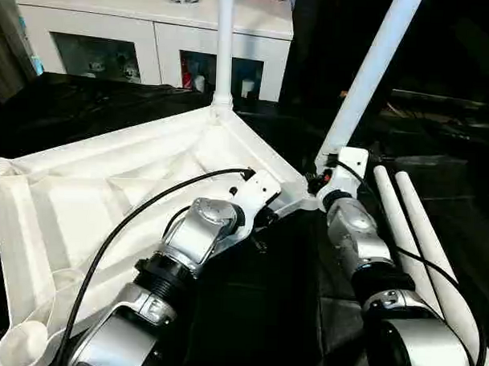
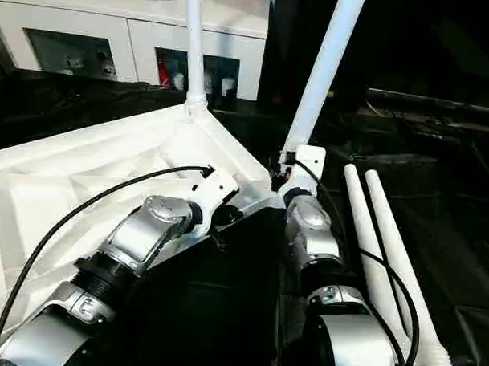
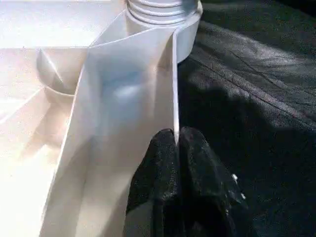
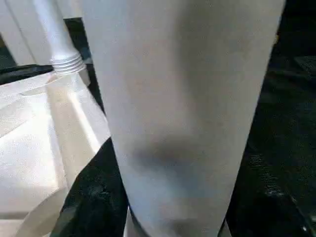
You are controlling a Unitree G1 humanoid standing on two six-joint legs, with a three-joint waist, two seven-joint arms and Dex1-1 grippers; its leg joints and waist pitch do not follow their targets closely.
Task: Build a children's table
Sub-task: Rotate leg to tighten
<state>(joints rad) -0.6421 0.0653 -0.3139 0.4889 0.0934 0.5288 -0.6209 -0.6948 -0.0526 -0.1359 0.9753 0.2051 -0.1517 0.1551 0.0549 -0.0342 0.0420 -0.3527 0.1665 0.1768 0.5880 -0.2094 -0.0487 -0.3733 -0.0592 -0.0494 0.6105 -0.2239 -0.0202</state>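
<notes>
Steadying the upturned tabletop point(image 1: 107, 194) by its rim, your left gripper point(image 3: 177, 140) is pinched tight on the thin side wall, one black finger point(image 3: 158, 163) inside the wall and the other outside, a little way short of the corner socket next to the one where one leg point(image 1: 224, 46) already stands upright. The hold looks meant to keep the light plastic top from sliding or tipping on the black-draped table point(image 1: 248, 312) while the other arm works.

Your right gripper point(image 2: 297, 165) is nearly closed around the second leg point(image 1: 369, 75), and the white tube runs up between its fingers in the right wrist view. The fingers press on it rather than merely cage it. That leg leans away from the standing one, its lower end at the right-hand corner of the top beside the left hand; the tilt suggests it is not yet seated square in its socket, so expect to bring it upright before pushing or turning it home.

Two more legs point(image 1: 420, 229) lie side by side on the cloth just to the right of your right forearm, within easy reach for the remaining corners. The ribbed underside faces up, with empty round sockets point(image 1: 22, 344) at the near left edge. A white cabinet point(image 1: 153, 27) stands behind.
</notes>
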